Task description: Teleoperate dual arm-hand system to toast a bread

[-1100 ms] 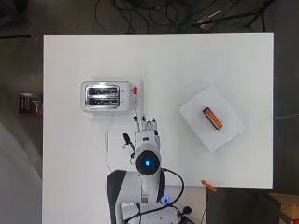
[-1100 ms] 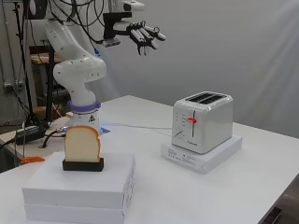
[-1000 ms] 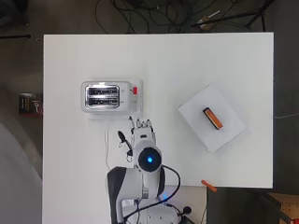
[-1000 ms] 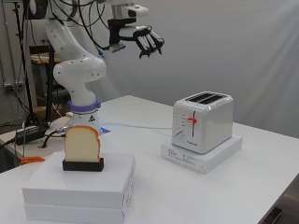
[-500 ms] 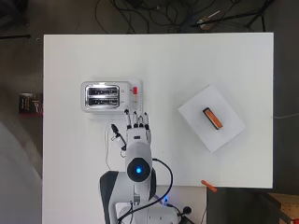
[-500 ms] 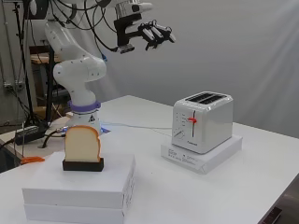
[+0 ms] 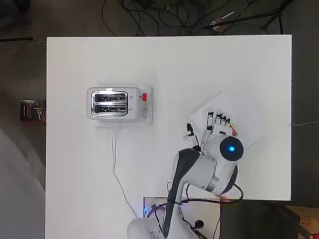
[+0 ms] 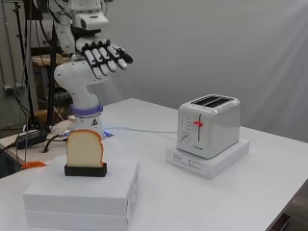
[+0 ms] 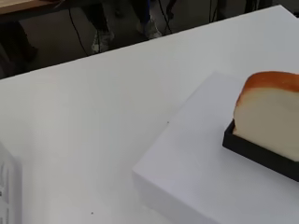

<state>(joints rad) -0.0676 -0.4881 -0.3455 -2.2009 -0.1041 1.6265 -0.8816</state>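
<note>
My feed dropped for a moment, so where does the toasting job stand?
Nothing is done yet: the bread stands upright in its black holder on the white boxes, and the toaster has empty slots. The hand hovers above the bread, fingers open, holding nothing. Grasping, carrying, inserting and pressing the lever remain.

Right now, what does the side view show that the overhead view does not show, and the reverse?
Only the side view shows the bread slice standing upright in its black holder, the two stacked white boxes under it, and the toaster's red lever on its front. Only the overhead view shows the toaster's two empty slots from above and its cable running toward the arm's base. Both show the toaster on its white base and the open hand high above the box.
</note>
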